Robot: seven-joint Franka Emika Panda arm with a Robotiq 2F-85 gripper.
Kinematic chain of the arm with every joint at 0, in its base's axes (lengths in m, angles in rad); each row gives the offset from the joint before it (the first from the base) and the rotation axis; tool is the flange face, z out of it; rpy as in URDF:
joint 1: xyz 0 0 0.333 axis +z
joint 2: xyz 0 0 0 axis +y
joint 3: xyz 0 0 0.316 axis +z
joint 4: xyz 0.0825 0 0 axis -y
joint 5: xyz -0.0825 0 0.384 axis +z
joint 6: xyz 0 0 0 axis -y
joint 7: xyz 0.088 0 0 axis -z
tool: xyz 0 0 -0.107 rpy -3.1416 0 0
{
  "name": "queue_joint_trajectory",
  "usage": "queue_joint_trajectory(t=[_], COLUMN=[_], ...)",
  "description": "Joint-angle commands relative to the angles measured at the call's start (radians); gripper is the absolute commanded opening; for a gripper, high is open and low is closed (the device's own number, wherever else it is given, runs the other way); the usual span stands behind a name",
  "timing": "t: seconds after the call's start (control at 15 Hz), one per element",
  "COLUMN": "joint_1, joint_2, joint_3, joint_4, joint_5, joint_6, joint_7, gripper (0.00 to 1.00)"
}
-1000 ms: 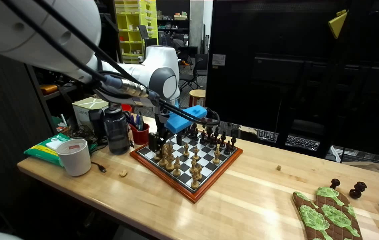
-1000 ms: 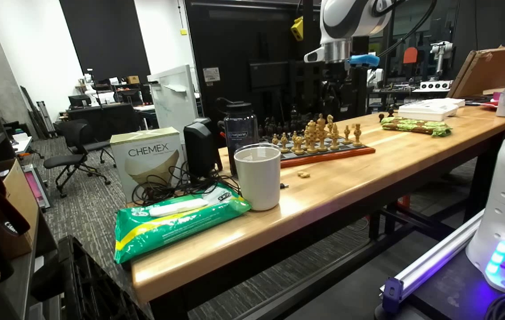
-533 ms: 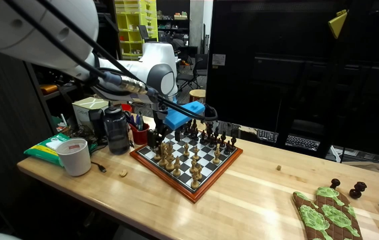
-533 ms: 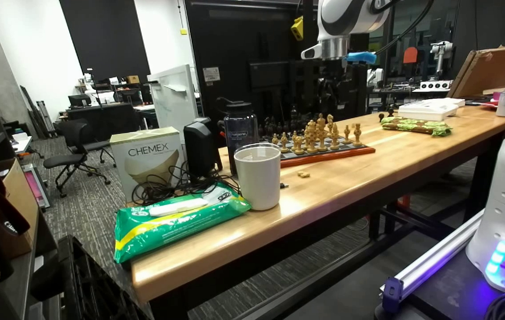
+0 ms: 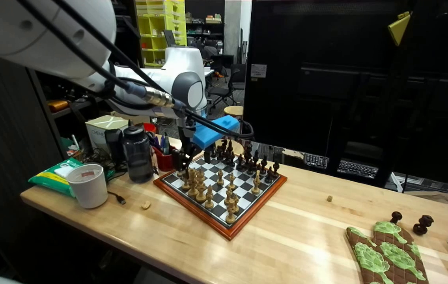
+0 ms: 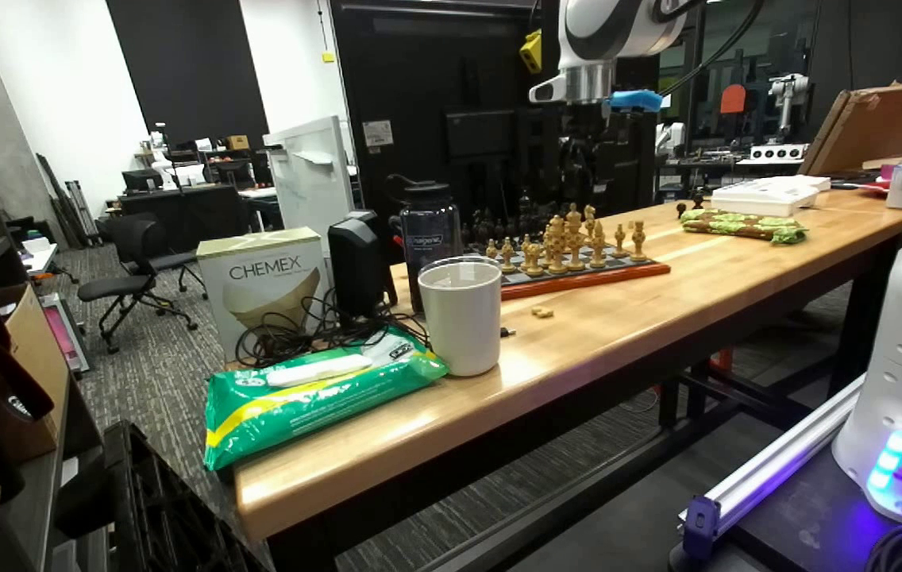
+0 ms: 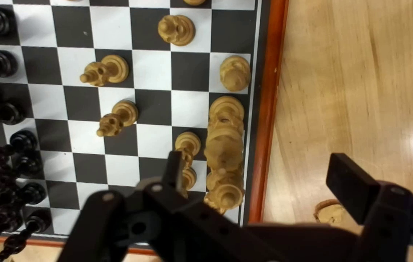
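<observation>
Wrist view is showing the gripper [image 7: 261, 174] hanging above the board [image 7: 272, 76] near one corner, jaws standing wide apart and holding nothing. Several pale pieces [image 7: 224, 149] are lining the nearest edge; dark pieces [image 7: 4, 63] are standing toward the opposite edge. The board is sitting on the desk [image 7: 337, 91].

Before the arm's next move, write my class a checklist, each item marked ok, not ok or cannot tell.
1. Gripper open, nothing held: ok.
2. Chessboard lying flat on the table: ok.
3. Light pieces on it upright: ok.
4. Fingers clear of those pieces: cannot tell.
5. Room around each light piece: not ok, several stand crowded together.
6. Nothing loose beside the chessboard: not ok, a small tan object lies there.
</observation>
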Motion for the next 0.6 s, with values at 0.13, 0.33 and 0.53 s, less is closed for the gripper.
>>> queue_joint_trajectory(t=[0.13,0.33,0.53], joint_1=[0.002,-0.001,-0.006], joint_2=[0.062,0.093,0.117], joint_3=[-0.001,0.003,0.005], joint_4=[0.058,0.08,0.098], joint_5=[0.011,0.011,0.013], joint_6=[-0.013,-0.016,-0.02], joint_7=[-0.027,-0.025,-0.025], gripper=[1.0,1.0,1.0])
